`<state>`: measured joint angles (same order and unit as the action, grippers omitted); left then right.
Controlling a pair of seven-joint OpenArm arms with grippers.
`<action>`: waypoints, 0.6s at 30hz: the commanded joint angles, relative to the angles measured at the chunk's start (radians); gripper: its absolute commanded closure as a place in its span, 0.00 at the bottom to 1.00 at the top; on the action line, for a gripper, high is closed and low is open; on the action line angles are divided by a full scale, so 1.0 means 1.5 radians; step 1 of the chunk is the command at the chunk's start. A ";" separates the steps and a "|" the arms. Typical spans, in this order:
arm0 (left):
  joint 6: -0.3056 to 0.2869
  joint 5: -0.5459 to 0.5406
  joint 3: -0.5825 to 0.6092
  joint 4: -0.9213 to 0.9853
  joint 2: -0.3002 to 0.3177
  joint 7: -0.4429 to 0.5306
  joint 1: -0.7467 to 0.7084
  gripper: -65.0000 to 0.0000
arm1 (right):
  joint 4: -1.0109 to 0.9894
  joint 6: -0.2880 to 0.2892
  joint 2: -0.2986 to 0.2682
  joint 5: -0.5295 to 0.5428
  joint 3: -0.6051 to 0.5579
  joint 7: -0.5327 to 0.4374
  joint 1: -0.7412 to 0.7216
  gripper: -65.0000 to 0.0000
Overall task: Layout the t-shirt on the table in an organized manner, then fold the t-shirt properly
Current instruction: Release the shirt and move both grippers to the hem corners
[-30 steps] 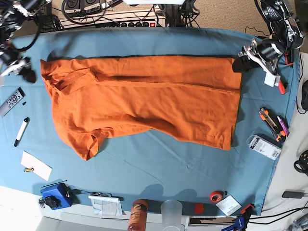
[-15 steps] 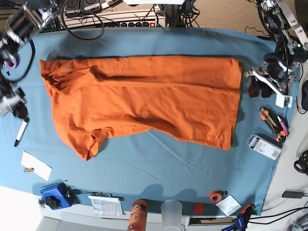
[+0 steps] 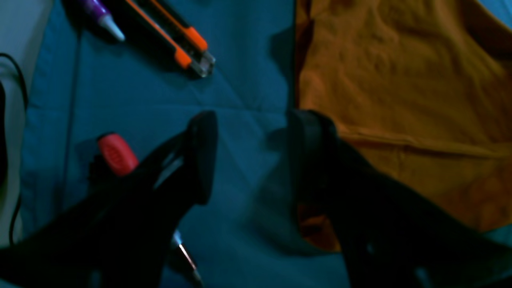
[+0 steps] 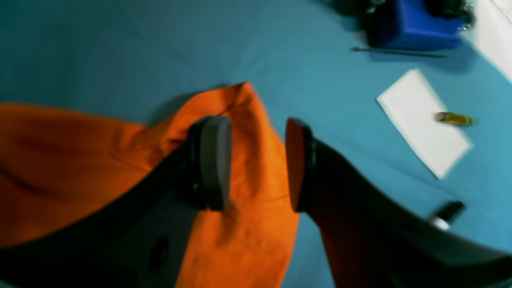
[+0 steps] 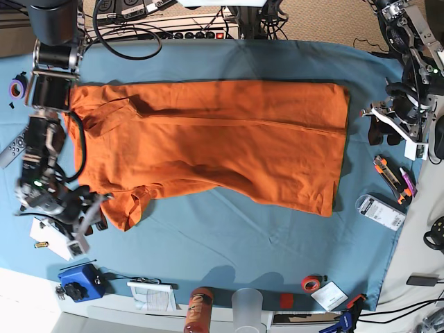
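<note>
Between the spread jaws of the right claw (image 4: 256, 168) lies the lower sleeve of the t-shirt (image 5: 208, 142), a rumpled orange flap bunched at the garment's near corner. Both jaws stand apart with cloth under the gap; nothing is pinched yet, and whether the pads touch the fabric cannot be told.

The shirt's long axis runs across the counter (image 5: 229, 239), collar end toward this claw and hem end toward the other. The left claw (image 3: 250, 160) hovers with its jaws also apart, over bare blue cloth just off the hem edge, the orange fabric lying to one side of it and a box cutter (image 3: 176, 44) beyond.

My judgement: the right arm is plainly the nearer one for the crumpled sleeve, so the coming move is probably a short drop and close there, then a pull outward.
</note>
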<state>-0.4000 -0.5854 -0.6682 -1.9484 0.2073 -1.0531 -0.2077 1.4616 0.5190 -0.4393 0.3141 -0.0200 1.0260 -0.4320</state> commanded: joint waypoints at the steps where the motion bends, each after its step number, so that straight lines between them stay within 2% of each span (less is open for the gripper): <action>1: -0.001 -0.005 -0.002 -0.010 0.008 0.015 0.003 0.55 | 0.010 -0.021 0.000 -0.022 -0.009 -0.036 -0.021 0.65; 4: -0.001 -0.006 -0.002 -0.010 0.007 0.020 0.004 0.55 | -0.001 -0.082 0.035 -0.076 -0.032 -0.068 -0.021 0.65; 7: -0.001 -0.006 -0.002 -0.010 0.006 0.020 0.004 0.55 | -0.052 -0.106 0.074 -0.078 -0.032 -0.075 -0.027 0.65; 10: -0.001 -0.006 -0.002 -0.010 0.006 0.020 0.004 0.55 | -0.144 -0.154 0.112 -0.124 -0.028 -0.095 -0.044 0.65; 14: -0.001 -0.006 -0.002 -0.010 0.006 0.020 0.004 0.55 | -0.241 -0.148 0.146 -0.138 -0.020 -0.116 -0.066 0.65; 18: -0.001 -0.009 -0.002 -0.010 0.006 0.022 0.004 0.55 | -0.251 -0.145 0.166 -0.138 -0.020 -0.115 -0.066 0.65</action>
<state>-0.4000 -0.5865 -0.6682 -1.9484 0.2050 -1.0451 -0.2077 1.0672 0.3061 -0.1799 0.1043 -0.0528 0.8772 -0.4961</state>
